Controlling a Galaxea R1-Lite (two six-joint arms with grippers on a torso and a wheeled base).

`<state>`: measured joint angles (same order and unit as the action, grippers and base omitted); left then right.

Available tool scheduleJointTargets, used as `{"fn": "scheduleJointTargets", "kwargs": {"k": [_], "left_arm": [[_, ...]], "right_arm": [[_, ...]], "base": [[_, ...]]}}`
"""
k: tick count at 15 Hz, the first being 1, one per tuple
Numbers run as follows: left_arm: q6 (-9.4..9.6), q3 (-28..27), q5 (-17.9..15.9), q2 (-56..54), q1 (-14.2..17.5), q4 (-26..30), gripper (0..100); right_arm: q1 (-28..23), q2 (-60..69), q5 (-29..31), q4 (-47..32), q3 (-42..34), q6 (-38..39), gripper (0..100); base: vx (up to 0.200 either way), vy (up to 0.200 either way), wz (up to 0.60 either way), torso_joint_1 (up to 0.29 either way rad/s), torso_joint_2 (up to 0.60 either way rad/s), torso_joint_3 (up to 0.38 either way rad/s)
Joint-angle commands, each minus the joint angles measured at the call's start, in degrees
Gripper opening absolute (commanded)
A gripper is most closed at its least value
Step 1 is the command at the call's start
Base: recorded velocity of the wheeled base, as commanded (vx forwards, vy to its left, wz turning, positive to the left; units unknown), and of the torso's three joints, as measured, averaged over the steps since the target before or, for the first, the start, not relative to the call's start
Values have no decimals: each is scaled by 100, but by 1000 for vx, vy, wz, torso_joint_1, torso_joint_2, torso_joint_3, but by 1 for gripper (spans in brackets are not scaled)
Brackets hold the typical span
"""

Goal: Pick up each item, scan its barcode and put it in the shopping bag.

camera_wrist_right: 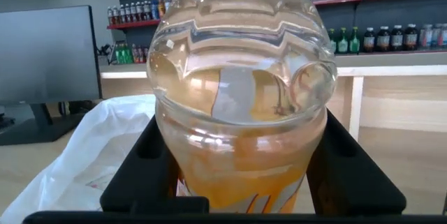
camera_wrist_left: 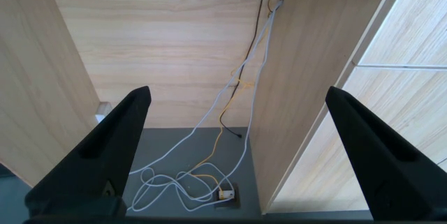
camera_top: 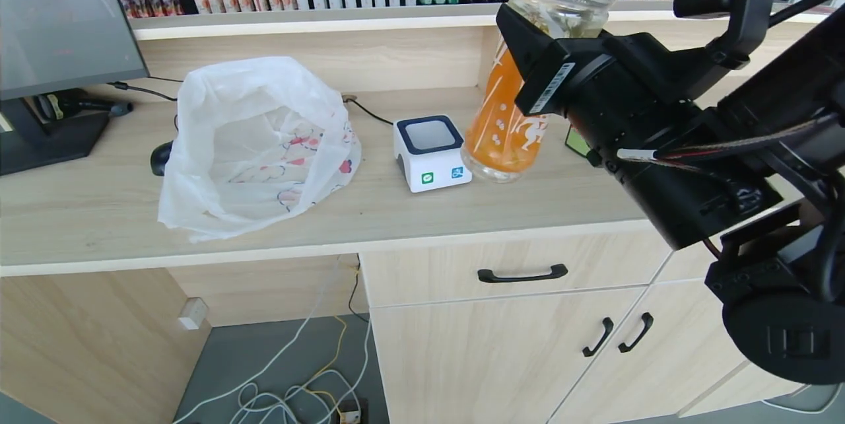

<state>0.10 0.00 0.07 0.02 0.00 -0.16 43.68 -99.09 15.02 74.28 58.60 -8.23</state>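
You're on the scan step: your right claw is clamped around the orange drink bottle, held tilted just right of the scanner. Next, bring its barcode to the scanner window, then go left to the bag, open-mouthed and seemingly empty. Left claw gapes wide below the counter, holding nothing.
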Motion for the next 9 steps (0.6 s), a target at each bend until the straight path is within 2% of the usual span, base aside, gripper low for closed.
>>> {"fn": "scheduleJointTargets", "kwargs": {"k": [1, 9], "left_arm": [[-1, 0, 1, -2, 0, -2, 100], [-1, 0, 1, -2, 0, -2, 100]], "right_arm": [[-9, -208, 10, 17, 363, -3, 0], [-386, -533, 107, -10, 468, 155, 0]], "base": [[0, 0, 0, 0, 0, 0], [0, 0, 0, 0, 0, 0]]}}
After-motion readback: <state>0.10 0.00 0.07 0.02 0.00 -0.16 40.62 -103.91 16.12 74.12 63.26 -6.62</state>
